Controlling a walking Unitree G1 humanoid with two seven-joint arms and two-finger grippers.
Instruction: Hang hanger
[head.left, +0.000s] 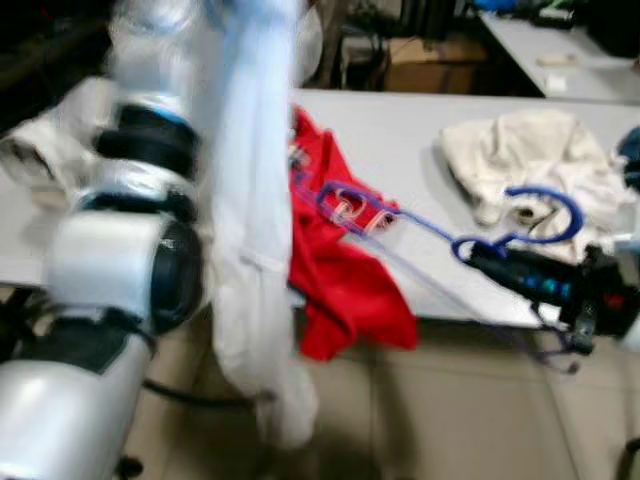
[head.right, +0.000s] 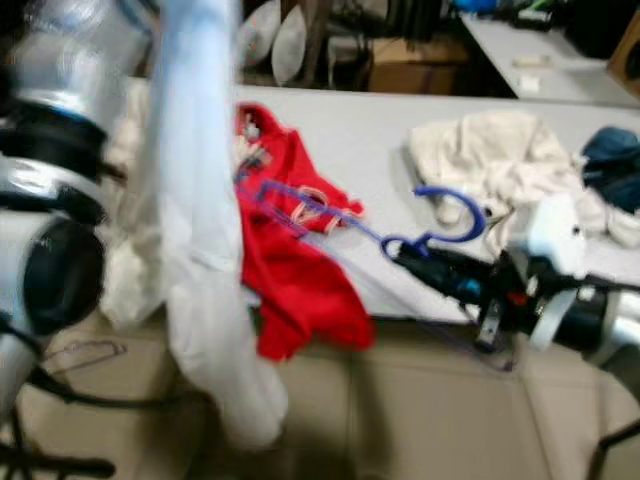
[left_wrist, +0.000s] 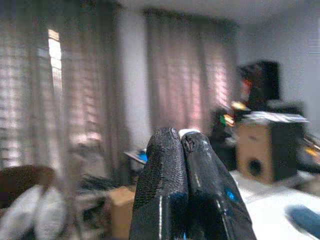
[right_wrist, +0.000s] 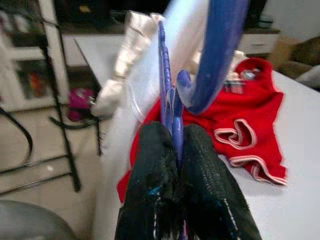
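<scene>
A blue wire hanger (head.left: 555, 200) lies slanted over the table's front edge, and my right gripper (head.left: 478, 256) is shut on its neck just below the hook (right_wrist: 215, 60). A red shirt (head.left: 340, 270) lies beneath the hanger's far end and droops off the grey table (head.left: 400, 130). My left arm (head.left: 130, 250) is raised at the left. A long white garment (head.left: 250, 200) hangs beside it from above the frame. In the left wrist view the left gripper (left_wrist: 182, 135) is pressed shut with a sliver of white at its tips.
A cream cloth (head.left: 530, 150) is heaped on the table's right part, with a dark blue cloth (head.right: 610, 150) beside it. A cardboard box (head.left: 430, 65) and a second table (head.left: 540, 50) stand behind. Beige tiled floor (head.left: 450, 400) runs in front of the table.
</scene>
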